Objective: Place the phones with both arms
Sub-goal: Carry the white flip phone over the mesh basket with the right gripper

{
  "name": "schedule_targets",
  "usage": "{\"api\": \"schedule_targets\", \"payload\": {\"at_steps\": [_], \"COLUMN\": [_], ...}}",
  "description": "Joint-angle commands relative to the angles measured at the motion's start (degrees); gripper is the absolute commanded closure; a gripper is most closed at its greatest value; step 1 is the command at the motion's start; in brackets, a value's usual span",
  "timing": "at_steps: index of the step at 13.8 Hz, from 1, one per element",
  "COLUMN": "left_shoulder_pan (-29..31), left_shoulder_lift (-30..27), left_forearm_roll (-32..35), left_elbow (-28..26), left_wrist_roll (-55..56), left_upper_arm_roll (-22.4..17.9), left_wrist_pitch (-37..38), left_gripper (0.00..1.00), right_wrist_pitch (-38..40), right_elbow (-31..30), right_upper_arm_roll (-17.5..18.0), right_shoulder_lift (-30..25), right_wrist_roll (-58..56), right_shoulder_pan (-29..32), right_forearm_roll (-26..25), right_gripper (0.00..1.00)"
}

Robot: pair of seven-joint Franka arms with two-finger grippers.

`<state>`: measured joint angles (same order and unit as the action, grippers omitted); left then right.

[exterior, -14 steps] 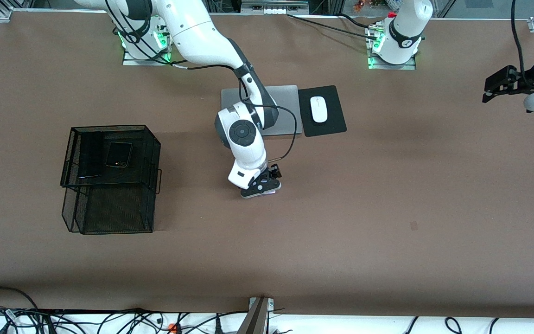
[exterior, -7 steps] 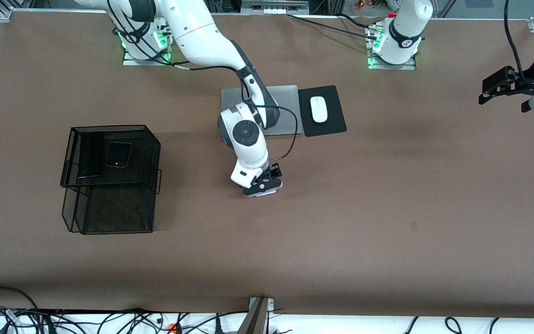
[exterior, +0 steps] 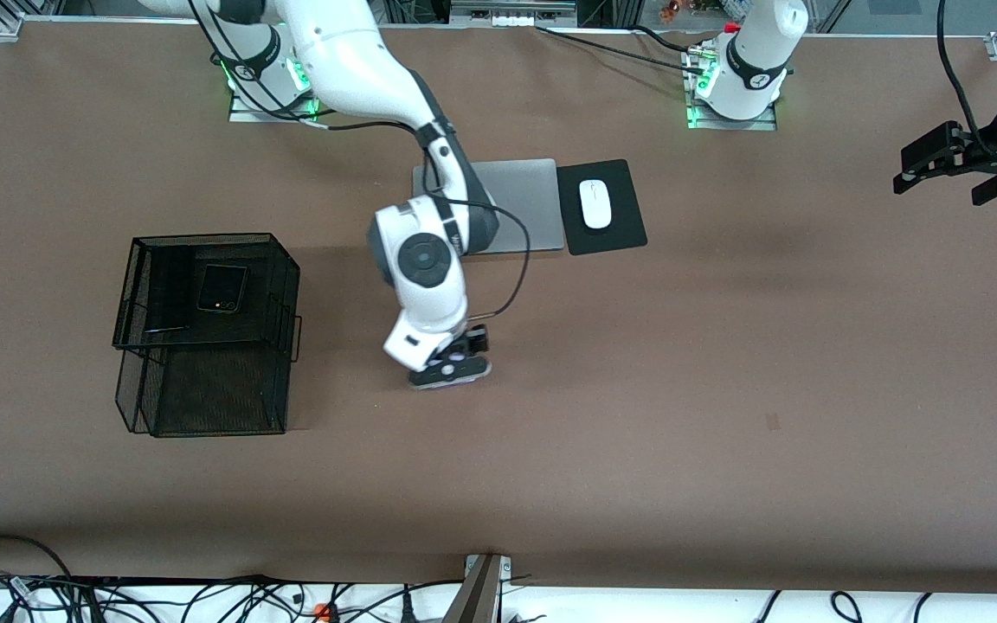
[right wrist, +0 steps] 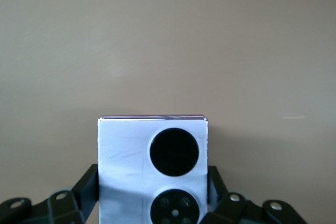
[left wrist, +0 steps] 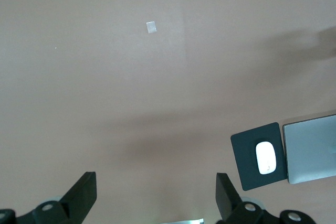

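My right gripper (exterior: 451,370) hangs over the middle of the table and is shut on the lilac-white flip phone (right wrist: 126,150). In the right wrist view the phone's two black circles face the camera, and a dark finger (right wrist: 88,182) presses each side. The small squarish black flip phone (exterior: 221,287) lies flat on the upper level of a black mesh basket (exterior: 269,285) toward the right arm's end. I cannot make out the long black slab phone. My left gripper (exterior: 938,177) waits in the air at the left arm's end, open and empty, as the left wrist view (left wrist: 155,196) also shows.
A grey laptop (exterior: 529,203) lies near the robots' bases, partly under the right arm. Beside it are a black mouse pad (exterior: 615,234) and a white mouse (exterior: 594,203). They also show in the left wrist view: the laptop (left wrist: 312,148) and the mouse (left wrist: 265,158).
My right gripper has risen off the table with the lilac-white phone and moved toward the mesh basket. My left gripper has barely shifted.
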<state>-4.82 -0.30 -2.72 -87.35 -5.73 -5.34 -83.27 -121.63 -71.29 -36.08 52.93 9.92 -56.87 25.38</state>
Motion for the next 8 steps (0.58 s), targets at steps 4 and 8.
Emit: {"api": "schedule_targets", "payload": {"at_steps": [4,8], "left_shoulder_pan": [0.3,0.2], "left_shoulder_lift": [-0.9,-0.9], "left_forearm_roll": [-0.2,-0.2], "left_elbow": [-0.7,-0.7], "left_wrist_roll": [1.2,1.2], "left_upper_arm_roll": [0.5,0.5], "left_wrist_pitch": [1.1,1.1], "left_gripper": [0.00,0.00], "right_wrist_pitch": [14.9,14.6], "right_elbow": [-3.8,-6.1], "right_upper_arm_roll": [-15.7,-15.6], "right_shoulder_lift": [-8.6,-8.1], "right_wrist_roll": [-17.6,-25.8], "right_shoulder_pan": [3.3,12.9], "right_forearm_roll": [-0.9,-0.2], "right_gripper": [0.98,0.98]}}
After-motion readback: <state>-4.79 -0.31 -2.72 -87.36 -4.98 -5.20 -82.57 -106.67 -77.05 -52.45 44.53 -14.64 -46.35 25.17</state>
